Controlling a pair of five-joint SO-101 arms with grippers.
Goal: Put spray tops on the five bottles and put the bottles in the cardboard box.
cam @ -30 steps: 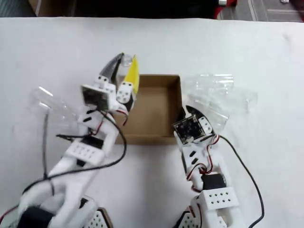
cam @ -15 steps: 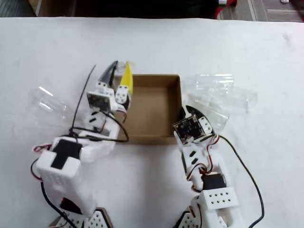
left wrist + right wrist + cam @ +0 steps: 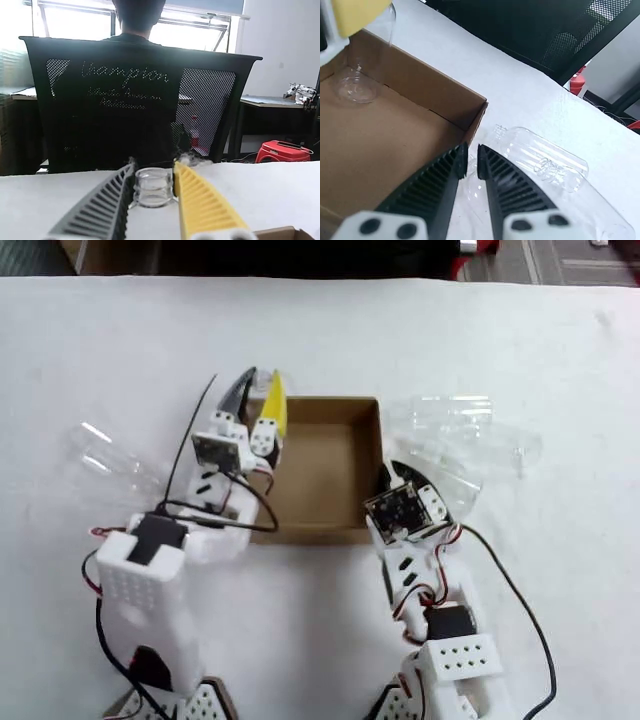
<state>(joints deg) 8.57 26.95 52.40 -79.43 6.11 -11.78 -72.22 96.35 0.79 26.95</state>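
Nearest to me, the right jaws are sitting almost together with only a thin slit between the black tips, and they are gripping nothing. They are hanging just beside the right wall of the cardboard box [image 3: 318, 531], over the counter [image 3: 320, 330] rather than over the box. The box is lying open-topped in the middle of the counter, between my two arms.

Right of the box, several clear bottles [image 3: 452, 436] are lying on their sides on the counter, close together and partly overlapping. One of them [image 3: 542, 156] is lying just past the right jaws' tips, its neck pointing toward the box corner. Left of the box, more clear bottles [image 3: 108, 454] are lying on their sides, partly tucked under my left arm.

Farther out, the left jaws, one grey and one yellow, are clamping a clear bottle [image 3: 152, 189] by its neck. I am seeing its open mouth between the ribbed inner faces in the left wrist view. That held bottle is hanging upright at the far left corner of the box, with its rounded base [image 3: 354, 86] down inside, close against the far wall. I cannot tell whether the base is touching the box floor.

Beyond the far edge of the counter, a black mesh chair [image 3: 135, 100] is standing.
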